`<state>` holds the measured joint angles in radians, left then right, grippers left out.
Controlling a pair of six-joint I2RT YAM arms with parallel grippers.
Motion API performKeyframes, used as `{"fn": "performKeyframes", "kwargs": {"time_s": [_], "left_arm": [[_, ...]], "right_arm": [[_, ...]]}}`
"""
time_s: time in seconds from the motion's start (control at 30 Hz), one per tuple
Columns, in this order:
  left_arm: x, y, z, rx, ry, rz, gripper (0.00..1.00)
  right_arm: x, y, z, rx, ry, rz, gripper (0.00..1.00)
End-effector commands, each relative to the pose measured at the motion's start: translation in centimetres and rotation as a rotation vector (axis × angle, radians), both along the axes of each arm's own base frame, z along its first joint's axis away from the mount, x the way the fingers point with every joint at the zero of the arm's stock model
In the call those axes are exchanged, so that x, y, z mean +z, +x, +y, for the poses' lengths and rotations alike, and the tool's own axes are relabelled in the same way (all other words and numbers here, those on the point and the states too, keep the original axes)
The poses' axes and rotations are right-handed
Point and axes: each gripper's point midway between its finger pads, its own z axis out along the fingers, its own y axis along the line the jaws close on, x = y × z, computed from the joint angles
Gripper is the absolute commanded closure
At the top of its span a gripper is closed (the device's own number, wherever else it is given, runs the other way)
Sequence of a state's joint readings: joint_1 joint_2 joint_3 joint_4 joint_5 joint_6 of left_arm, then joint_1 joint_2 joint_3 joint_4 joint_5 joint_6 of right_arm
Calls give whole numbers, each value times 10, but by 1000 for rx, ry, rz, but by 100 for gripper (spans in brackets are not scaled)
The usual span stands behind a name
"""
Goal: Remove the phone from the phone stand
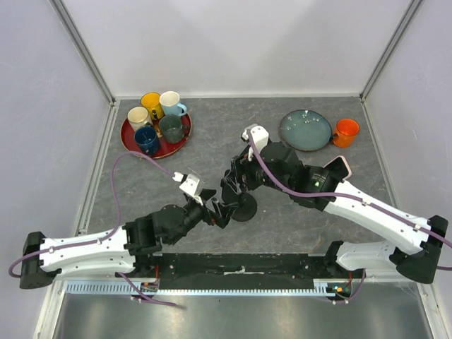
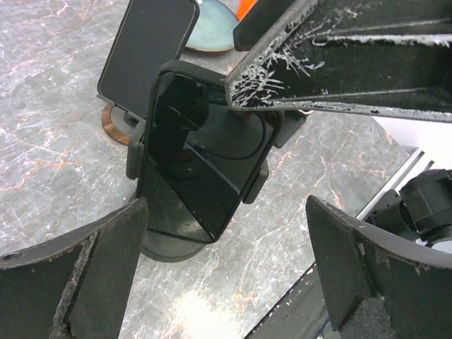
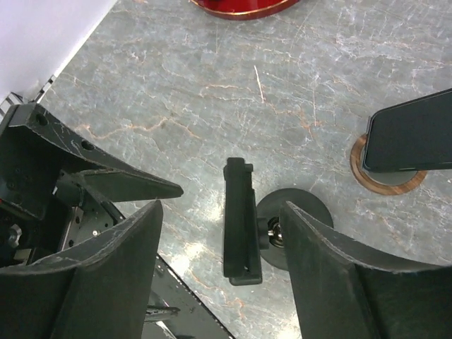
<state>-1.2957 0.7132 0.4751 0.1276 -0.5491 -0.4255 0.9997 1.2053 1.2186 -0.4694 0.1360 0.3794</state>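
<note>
A black phone [image 2: 198, 152] stands upright in the clamp of a black phone stand with a round base [image 2: 166, 248]. In the right wrist view the phone [image 3: 236, 219] shows edge-on, with the base [image 3: 300, 222] behind it. My right gripper [image 3: 222, 212] is open above the phone, one finger on each side, not touching it. My left gripper [image 2: 224, 226] is open in front of the screen, high above the table. In the top view both grippers, left [image 1: 215, 208] and right [image 1: 236, 185], crowd over the stand's base [image 1: 245, 207] and hide the phone.
A second phone [image 3: 413, 134] leans on a round wooden stand [image 3: 385, 180] to the right. A red tray of mugs [image 1: 155, 131] sits far left. A teal plate [image 1: 305, 129] and an orange mug [image 1: 346, 132] sit far right. The black rail [image 1: 240, 268] runs along the near edge.
</note>
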Motion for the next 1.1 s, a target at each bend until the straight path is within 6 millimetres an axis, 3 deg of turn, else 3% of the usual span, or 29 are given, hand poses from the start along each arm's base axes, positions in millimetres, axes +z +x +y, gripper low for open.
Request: {"fn": "performKeyframes", "kwargs": {"time_s": [0.0, 0.03, 0.1, 0.13, 0.17, 0.23, 0.27, 0.33, 0.37, 0.43, 0.47, 0.53, 0.57, 0.67, 0.73, 0.77, 0.83, 0.93, 1.07], "left_arm": [[12, 3, 11, 66, 22, 68, 0], [13, 4, 11, 78, 26, 82, 0], [30, 6, 12, 92, 16, 80, 1], [25, 7, 12, 98, 59, 88, 1], [39, 8, 10, 102, 45, 85, 1], [40, 10, 12, 118, 90, 90, 1], [47, 13, 7, 122, 103, 89, 1], [50, 15, 4, 125, 139, 77, 1], [54, 17, 0, 131, 159, 74, 1], [56, 22, -2, 144, 195, 61, 1], [63, 25, -1, 152, 205, 58, 1], [59, 31, -7, 153, 258, 56, 1], [63, 36, -7, 162, 261, 57, 1], [59, 45, -11, 131, 266, 85, 1], [55, 51, -14, 119, 271, 100, 1], [57, 54, -15, 107, 263, 106, 1], [59, 55, -21, 86, 265, 93, 1], [63, 52, -33, 26, 238, 73, 1], [59, 51, -37, 9, 242, 65, 1]], "right_arm": [[53, 3, -5, -30, 118, -96, 24], [65, 4, -15, -63, 143, -130, 21], [66, 13, -34, -156, 147, -183, 16], [75, 12, -47, -184, 177, -215, 11], [63, 13, -51, -201, 169, -225, 11], [63, 13, -70, -252, 188, -272, 7], [42, 14, -72, -257, 174, -276, 7], [36, 8, -80, -244, 202, -308, 5], [14, 8, -80, -241, 202, -309, 5], [6, 0, -86, -231, 253, -325, 4], [-14, -1, -88, -233, 253, -326, 3], [-27, -3, -96, -249, 272, -339, 2], [-48, -4, -98, -248, 258, -335, 2], [-79, -9, -98, -221, 253, -326, 5], [-85, -11, -96, -209, 275, -338, 8], [-102, -13, -95, -179, 247, -337, 9], [-106, -16, -88, -139, 266, -358, 12], [-129, -20, -76, -66, 220, -349, 13], [-130, -21, -55, 18, 211, -363, 16]]}}
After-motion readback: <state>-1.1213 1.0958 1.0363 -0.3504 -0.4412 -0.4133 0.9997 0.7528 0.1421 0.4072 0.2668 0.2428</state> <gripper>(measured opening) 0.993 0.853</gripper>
